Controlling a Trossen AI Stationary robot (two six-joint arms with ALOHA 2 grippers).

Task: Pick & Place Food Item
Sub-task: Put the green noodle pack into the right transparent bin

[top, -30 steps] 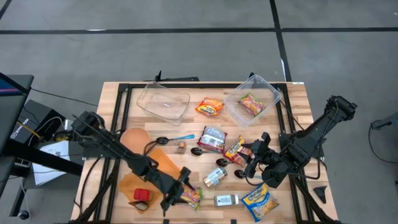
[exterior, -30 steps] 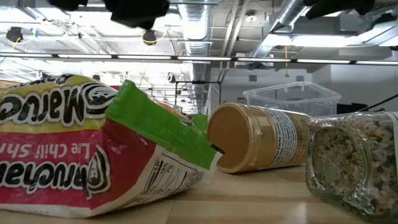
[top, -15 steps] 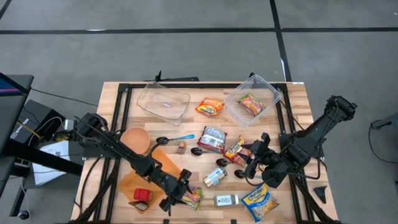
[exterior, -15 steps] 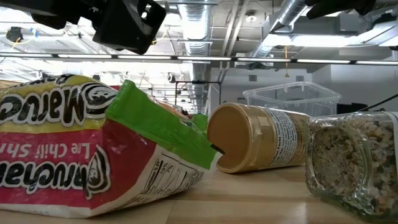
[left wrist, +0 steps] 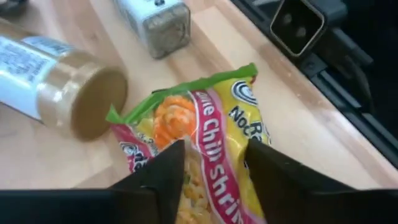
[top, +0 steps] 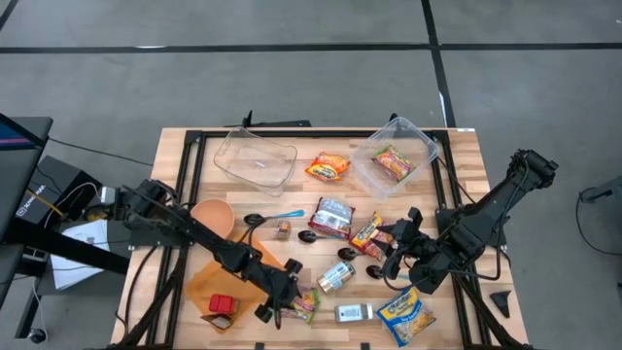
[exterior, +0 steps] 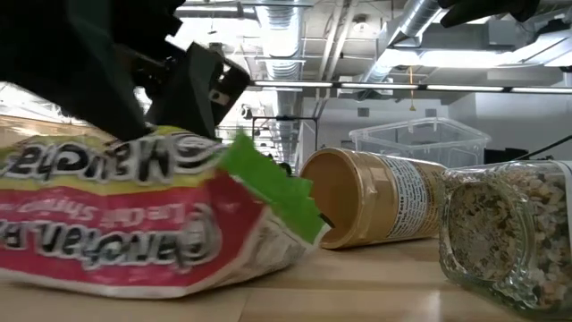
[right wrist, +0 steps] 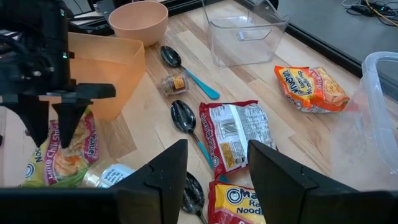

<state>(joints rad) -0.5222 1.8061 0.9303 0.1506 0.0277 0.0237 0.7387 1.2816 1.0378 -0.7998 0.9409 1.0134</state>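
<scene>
Left fingers (left wrist: 211,177) astride the ramen packet (left wrist: 205,149), gap not closed, right fingers (right wrist: 214,180) parted, idle.

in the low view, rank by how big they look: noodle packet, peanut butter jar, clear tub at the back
1. noodle packet, largest
2. peanut butter jar
3. clear tub, smallest

The packet is nearest the camera and the tub farthest, so true sizes may differ.

Noodle packet (left wrist: 214,149): yellow and red, green top edge. Bowl (top: 211,216): peach. Table (top: 457,165): pale wood.
</scene>
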